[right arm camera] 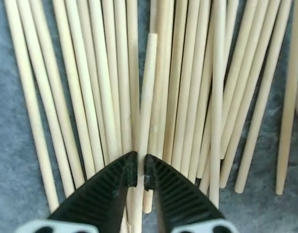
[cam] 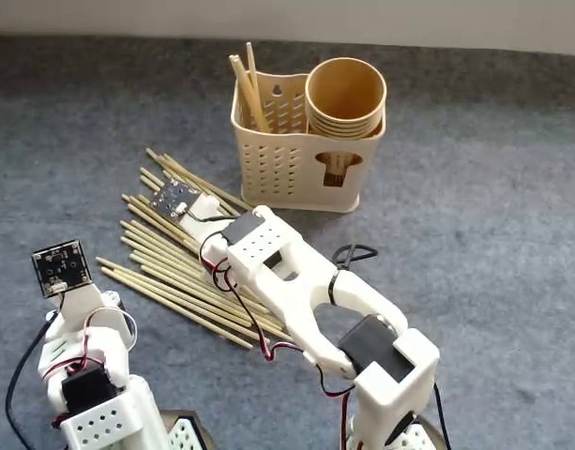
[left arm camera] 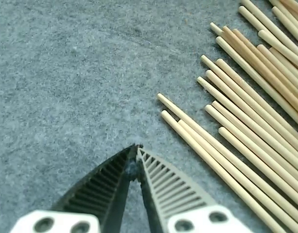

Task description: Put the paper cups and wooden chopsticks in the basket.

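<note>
Several wooden chopsticks (cam: pixel 174 267) lie in a loose pile on the grey carpet in front of the cream basket (cam: pixel 292 164). A stack of paper cups (cam: pixel 345 98) stands in the basket, with a few chopsticks (cam: pixel 249 89) upright beside it. My right arm (cam: pixel 268 253) stretches over the pile. My right gripper (right arm camera: pixel 140 167) is shut on one chopstick (right arm camera: pixel 148 92) that lies roughly parallel to the others. My left gripper (left arm camera: pixel 135 151) is shut and holds nothing. It hangs over bare carpet just beside the near ends of the chopsticks (left arm camera: pixel 236 145).
Grey carpet (cam: pixel 493 216) covers the whole area, with open room to the right of the basket and to the left of the pile. Red and black cables (cam: pixel 259 328) hang from the right arm over the chopsticks.
</note>
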You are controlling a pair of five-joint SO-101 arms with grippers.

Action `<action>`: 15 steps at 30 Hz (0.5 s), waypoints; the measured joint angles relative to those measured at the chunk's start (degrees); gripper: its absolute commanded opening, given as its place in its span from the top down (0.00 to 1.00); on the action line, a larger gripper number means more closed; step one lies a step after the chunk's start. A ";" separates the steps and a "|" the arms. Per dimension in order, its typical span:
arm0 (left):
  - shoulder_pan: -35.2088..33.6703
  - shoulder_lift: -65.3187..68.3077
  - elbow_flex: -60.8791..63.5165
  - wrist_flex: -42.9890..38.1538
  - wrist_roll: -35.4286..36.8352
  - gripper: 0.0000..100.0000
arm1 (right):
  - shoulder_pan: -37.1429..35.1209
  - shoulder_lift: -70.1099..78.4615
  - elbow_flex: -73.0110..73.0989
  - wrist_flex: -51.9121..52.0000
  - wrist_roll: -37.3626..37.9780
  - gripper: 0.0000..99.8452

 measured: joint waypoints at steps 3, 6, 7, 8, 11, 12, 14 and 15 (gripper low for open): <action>0.00 0.00 0.00 0.00 0.00 0.99 | 0.00 0.00 0.00 0.09 0.00 0.99; 0.00 0.00 0.00 0.00 0.00 0.99 | 0.00 0.00 0.00 0.09 0.00 0.99; 0.00 0.00 0.00 0.00 0.00 0.99 | 0.00 0.00 0.00 0.09 0.00 0.99; 0.00 0.00 0.00 0.00 0.00 0.99 | 0.00 0.00 0.00 0.09 0.00 0.99; 0.00 0.00 0.00 0.00 0.00 0.99 | 0.00 0.00 -0.09 1.23 0.00 0.99; 0.00 0.00 0.00 0.00 0.00 0.99 | 0.00 -0.09 -0.18 2.29 0.00 0.99; 0.00 0.00 0.00 0.00 0.00 0.99 | 0.53 -1.67 -0.18 3.52 0.00 0.99; 0.00 0.00 0.00 0.00 0.00 0.99 | 0.88 -3.16 -0.18 3.60 0.00 0.99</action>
